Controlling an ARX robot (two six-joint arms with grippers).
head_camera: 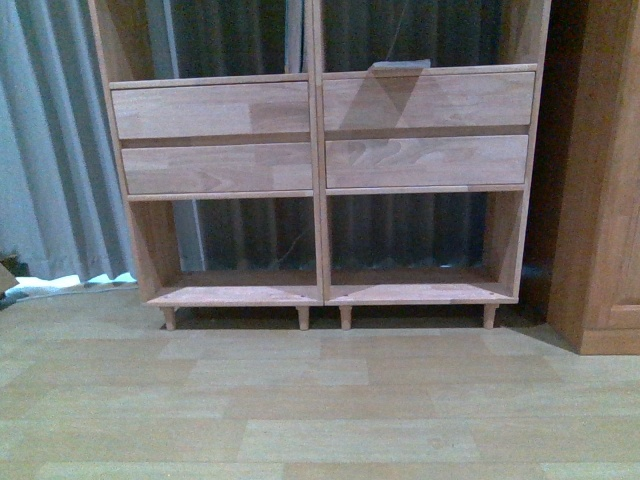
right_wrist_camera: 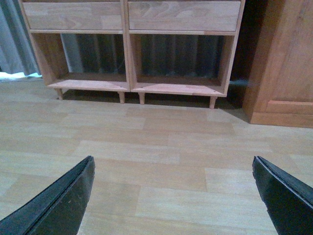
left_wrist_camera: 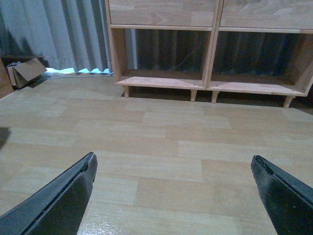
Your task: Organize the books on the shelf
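Straight ahead on the floor, shelf stands on short legs, grey curtain showing through its open lower bays; its right side sits near the darker cabinet, narrow dark gap between. Bare floor runs up to the shelf's front edge. left hand and right hand both spread wide, gripping nothing

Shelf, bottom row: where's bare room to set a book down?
Both bottom compartments are bare: the left compartment, between outer wall and centre divider, and the right compartment, under the drawers. The floor in front is open too. Tightest is the gap by the brown cabinet.
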